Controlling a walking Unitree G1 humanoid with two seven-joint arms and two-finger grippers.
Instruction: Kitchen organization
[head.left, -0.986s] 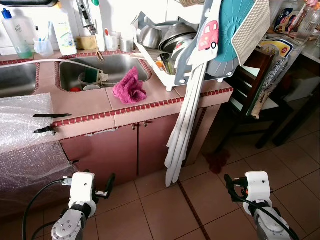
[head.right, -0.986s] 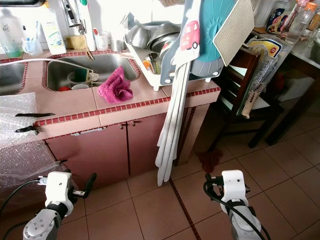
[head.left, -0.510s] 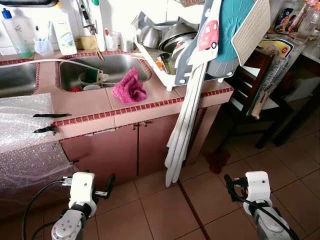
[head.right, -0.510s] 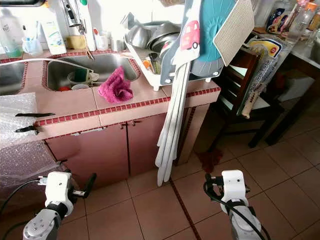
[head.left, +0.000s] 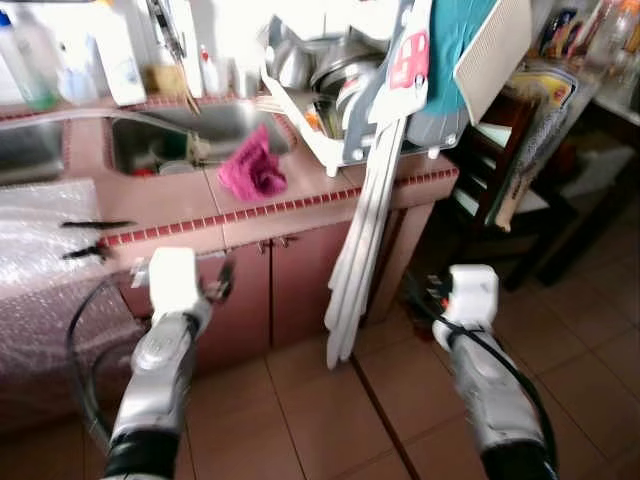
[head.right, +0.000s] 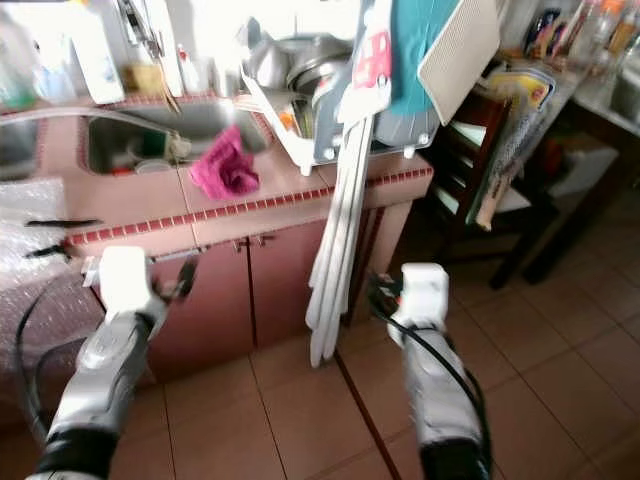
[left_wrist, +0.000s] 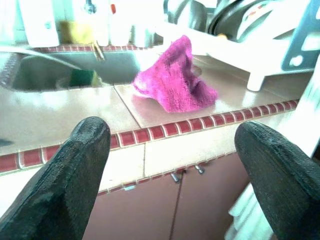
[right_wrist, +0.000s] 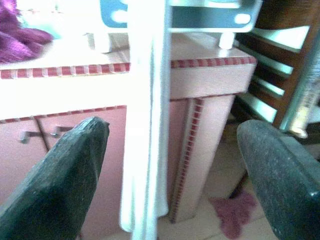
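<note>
Both pincers, left gripper (head.left: 213, 290) & right gripper (head.left: 432, 296), fingers apart w/ nothing held, have risen from just below to just above the height of the pink tiled counter (head.left: 300, 200), likely reaching for the far crumpled magenta cloth (left_wrist: 175, 80) beside the sink.

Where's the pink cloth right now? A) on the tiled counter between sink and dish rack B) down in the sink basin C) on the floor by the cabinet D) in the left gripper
A: the pink cloth lies bunched on the counter beside the sink, near the white dish rack.
</note>
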